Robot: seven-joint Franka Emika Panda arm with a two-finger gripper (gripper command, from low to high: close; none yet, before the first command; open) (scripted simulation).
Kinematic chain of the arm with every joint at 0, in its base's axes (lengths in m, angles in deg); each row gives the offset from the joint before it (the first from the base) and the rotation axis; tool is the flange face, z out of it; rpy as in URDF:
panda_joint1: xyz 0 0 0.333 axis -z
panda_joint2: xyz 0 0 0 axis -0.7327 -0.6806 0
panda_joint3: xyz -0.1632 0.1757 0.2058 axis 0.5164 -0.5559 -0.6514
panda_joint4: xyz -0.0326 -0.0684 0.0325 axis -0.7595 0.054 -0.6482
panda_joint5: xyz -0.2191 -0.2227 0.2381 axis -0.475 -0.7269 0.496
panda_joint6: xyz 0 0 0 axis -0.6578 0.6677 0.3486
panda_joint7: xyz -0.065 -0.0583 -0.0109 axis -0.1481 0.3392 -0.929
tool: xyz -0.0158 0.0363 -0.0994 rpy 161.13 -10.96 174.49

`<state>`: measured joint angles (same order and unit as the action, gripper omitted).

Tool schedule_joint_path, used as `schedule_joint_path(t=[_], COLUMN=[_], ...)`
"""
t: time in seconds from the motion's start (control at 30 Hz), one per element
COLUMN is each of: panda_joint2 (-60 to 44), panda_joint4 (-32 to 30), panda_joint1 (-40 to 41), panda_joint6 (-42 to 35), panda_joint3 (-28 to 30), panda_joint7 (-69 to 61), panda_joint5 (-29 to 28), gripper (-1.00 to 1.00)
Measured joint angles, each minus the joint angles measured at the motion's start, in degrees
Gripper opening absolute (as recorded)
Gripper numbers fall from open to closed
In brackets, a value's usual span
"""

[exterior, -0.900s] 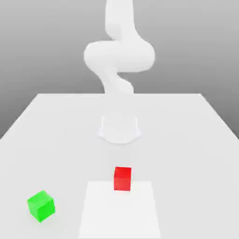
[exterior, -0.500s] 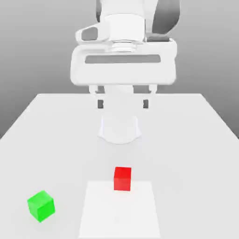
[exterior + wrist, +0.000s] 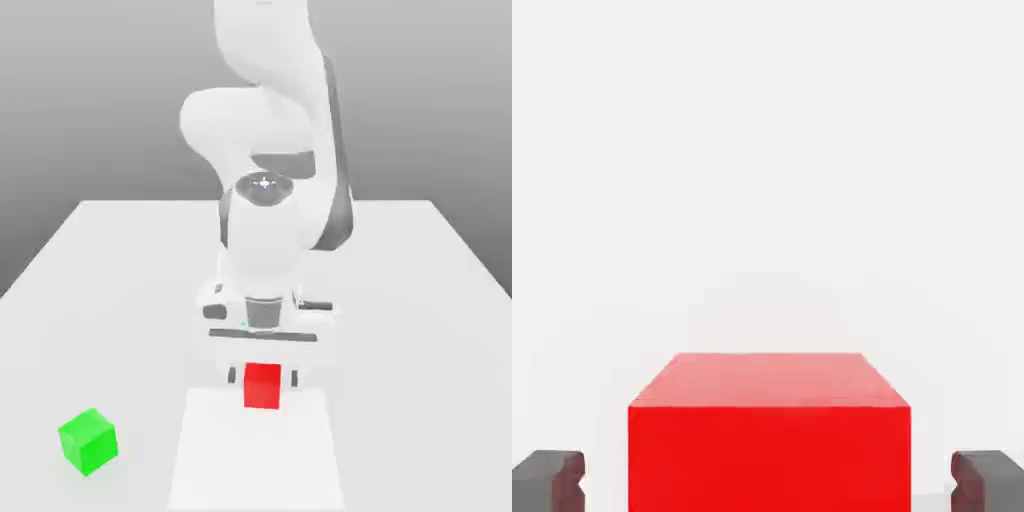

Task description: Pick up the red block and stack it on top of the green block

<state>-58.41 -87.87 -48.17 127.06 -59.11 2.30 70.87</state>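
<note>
- Since the earlier frame, the white robot arm (image 3: 262,235) has folded downward, bringing its two-finger gripper (image 3: 262,377) from high above the white table (image 3: 420,300) to table level around the small bright red matte cube (image 3: 262,385).
- Both cubes have kept their positions.
- Gripper state: the dark fingers (image 3: 548,480) stand apart, one on each side of the red cube (image 3: 769,440). In the hand view a visible gap separates each finger from the cube face; no clamping is shown.
- Red cube location: resting on the table at the far edge of a brighter rectangular patch (image 3: 256,450).
- Small bright green matte cube (image 3: 88,440): resting on the table, well apart from the red cube, toward the exterior view's left and nearer the camera.
</note>
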Motion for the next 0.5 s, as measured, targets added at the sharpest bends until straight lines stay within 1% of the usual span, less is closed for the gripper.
schedule_joint_path(t=[0.17,0.43,0.5], panda_joint2=[0.0,15.3,15.8], panda_joint4=[0.0,-2.1,0.0], panda_joint1=[0.2,0.5,2.1], panda_joint6=[0.0,-13.1,-15.8], panda_joint3=[-0.1,-0.9,0.2], panda_joint7=[0.3,-1.1,0.4], panda_joint5=[-0.4,1.6,1.4], gripper=[-1.00,-1.00,-1.00])
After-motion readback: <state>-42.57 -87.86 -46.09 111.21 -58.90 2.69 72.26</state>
